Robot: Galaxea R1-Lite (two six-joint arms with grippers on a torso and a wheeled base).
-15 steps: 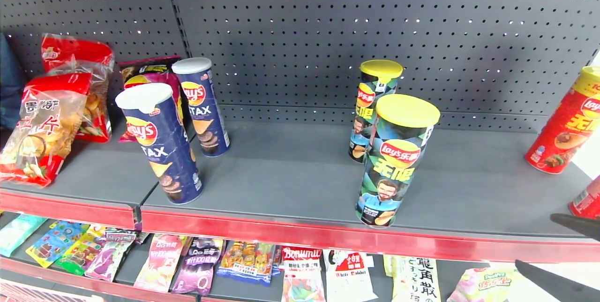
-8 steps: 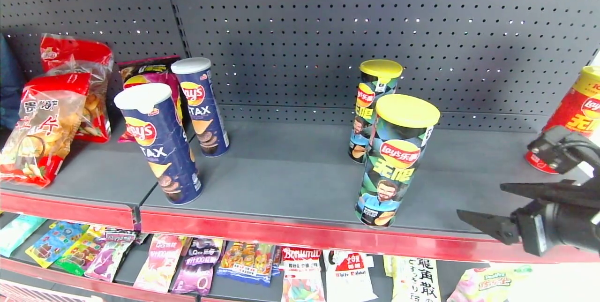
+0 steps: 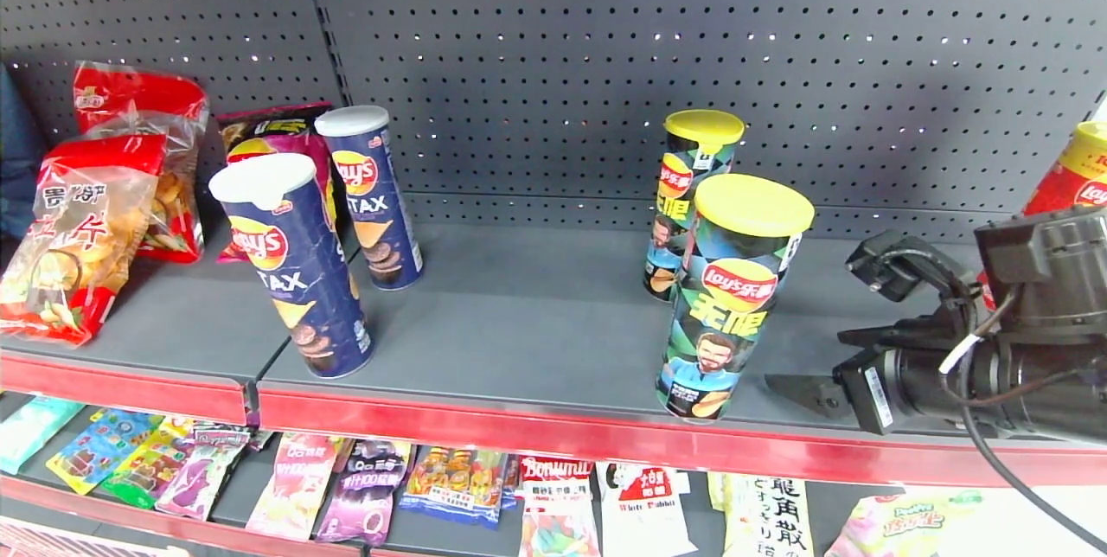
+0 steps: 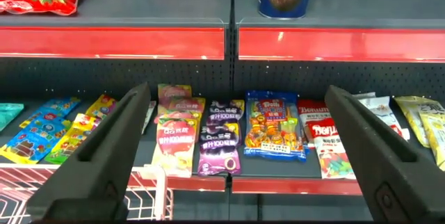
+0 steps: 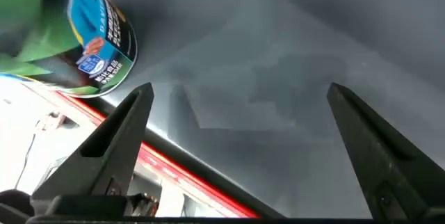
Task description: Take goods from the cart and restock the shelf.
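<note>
The grey shelf [image 3: 536,323] with a red front lip carries two green cans with yellow lids, one at the front [image 3: 735,297] and one behind it [image 3: 692,194]. My right gripper [image 3: 822,362] hovers over the shelf board just right of the front green can, open and empty. In the right wrist view that gripper [image 5: 240,92] spreads over bare shelf, with the green can [image 5: 83,43] off to one side. My left gripper [image 4: 240,113] is open and empty, facing the lower shelf's snack packets [image 4: 274,123].
Two dark blue cans [image 3: 294,263] [image 3: 372,194] stand left of centre, and red snack bags [image 3: 78,228] lean at the far left. A red can [image 3: 1068,185] stands behind my right arm. A wire cart edge [image 4: 149,189] lies below the left gripper.
My right arm has come in from the lower right, lowering and moving left over the shelf until its open fingers are close to the front green can. The goods have not moved.
</note>
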